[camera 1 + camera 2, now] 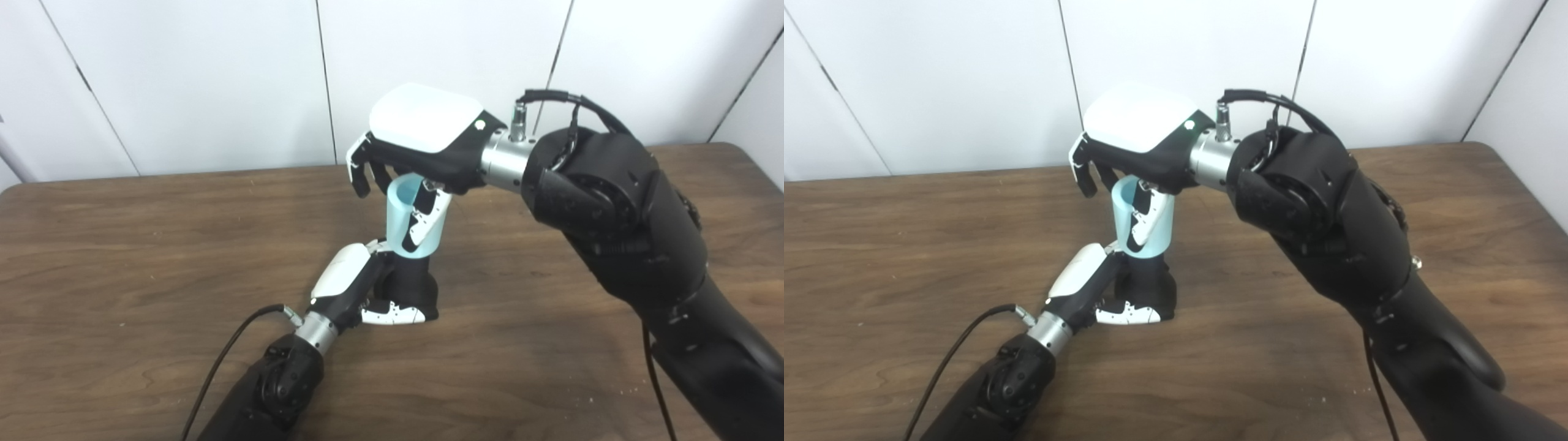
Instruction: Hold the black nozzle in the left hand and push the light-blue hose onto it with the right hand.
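- Left hand (355, 288) fingers wrap the black nozzle (413, 288), bracing it mid-tabletop (122, 245).
- Right hand (422, 141) fingers clasp the light-blue hose (401, 223); push straight down, keeping the hose aligned.

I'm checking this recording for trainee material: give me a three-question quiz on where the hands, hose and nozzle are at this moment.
1. True or false: the light-blue hose lies flat on the table.
2. Which hand grips the black nozzle near its base? A) left hand B) right hand C) neither
3. Fill in: the right hand holds the hose from ____, its open end facing up.

Key
1. False: it stands upright, its lower end on top of the nozzle.
2. A: the left hand wraps the nozzle, which rests on the table.
3. Above: its fingers reach down around the hose.
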